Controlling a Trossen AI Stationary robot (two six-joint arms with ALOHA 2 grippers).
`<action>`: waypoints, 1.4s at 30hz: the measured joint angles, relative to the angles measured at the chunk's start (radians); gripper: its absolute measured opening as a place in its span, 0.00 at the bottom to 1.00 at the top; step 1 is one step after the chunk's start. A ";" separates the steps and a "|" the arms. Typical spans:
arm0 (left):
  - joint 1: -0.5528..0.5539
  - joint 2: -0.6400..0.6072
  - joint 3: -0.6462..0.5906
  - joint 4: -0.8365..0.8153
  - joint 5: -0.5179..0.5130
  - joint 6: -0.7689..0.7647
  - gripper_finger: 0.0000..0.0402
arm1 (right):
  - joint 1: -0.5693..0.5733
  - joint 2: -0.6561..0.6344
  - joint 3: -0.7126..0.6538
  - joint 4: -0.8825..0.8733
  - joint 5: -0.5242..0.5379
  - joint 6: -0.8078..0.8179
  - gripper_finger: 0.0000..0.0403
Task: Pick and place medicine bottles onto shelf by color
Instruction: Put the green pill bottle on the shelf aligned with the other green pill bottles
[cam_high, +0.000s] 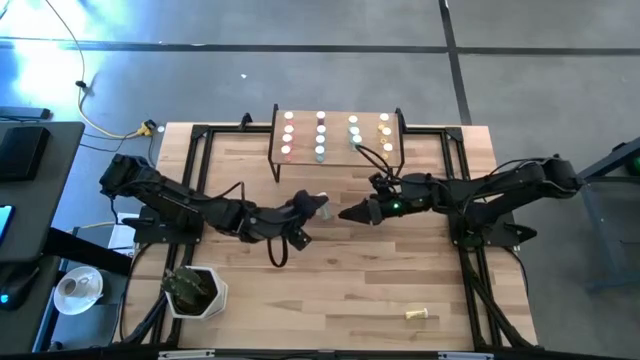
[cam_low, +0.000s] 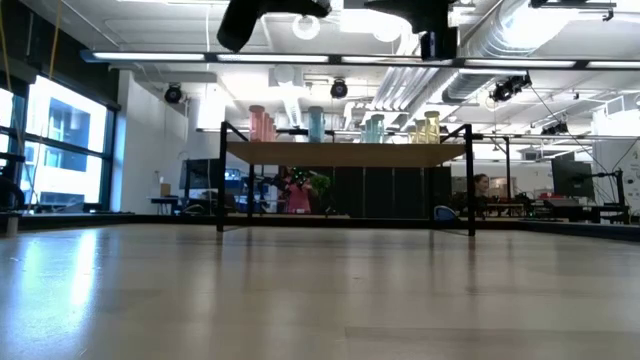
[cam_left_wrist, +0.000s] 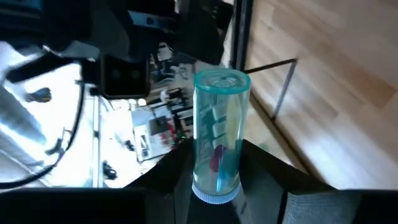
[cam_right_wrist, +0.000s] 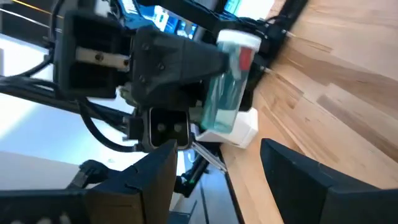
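Gripping a clear blue-green bottle between its dark fingers, the left gripper hangs above the middle of the table, well off the boards. The fingers are clamped on the bottle's lower body; one rimmed end points toward the wrist camera, a white ring shows at the other, and something small and red sits inside the see-through wall. Facing it, close by, is the right gripper, jaws standing apart and empty, its tips aimed at the held bottle without touching it. From the right wrist, that same bottle shows tilted in the other arm's black jaws, red patch near its upper end.

Behind both grippers stands the shelf, a small wooden board on thin black legs. On it bottles stand upright in four columns: pink, blue, green, yellow. From table height the rows read pink, blue, green, yellow across the board.

A white cup at the table's near left corner holds something dark, too small to make out. One pale bottle lies on its side near the front right.
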 joint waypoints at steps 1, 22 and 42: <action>-0.004 0.000 0.000 0.010 -0.003 0.016 0.27 | -0.001 0.008 0.000 0.011 0.000 0.000 0.55; -0.019 0.000 0.000 0.059 0.003 0.233 0.27 | -0.016 0.149 0.000 0.257 -0.070 -0.002 0.55; -0.019 0.000 0.000 0.080 0.000 0.309 0.27 | -0.061 0.169 0.000 0.296 -0.146 -0.029 0.34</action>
